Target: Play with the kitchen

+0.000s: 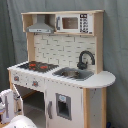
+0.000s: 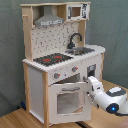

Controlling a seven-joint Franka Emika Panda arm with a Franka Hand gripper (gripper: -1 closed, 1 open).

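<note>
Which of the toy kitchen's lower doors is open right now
The windowed oven door under the stovetop, swung out beside the gripper. The door under the sink sits flush and closed.

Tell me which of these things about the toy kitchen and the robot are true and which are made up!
1. The kitchen has its oven door swung open. True.
2. The faucet is bright yellow. False: it is black.
3. The robot arm is next to the oven door in the second exterior view. True.
4. A pot sits on the stovetop. False: the black and red stovetop has nothing on it.
5. The microwave is up on the top shelf. True.
</note>
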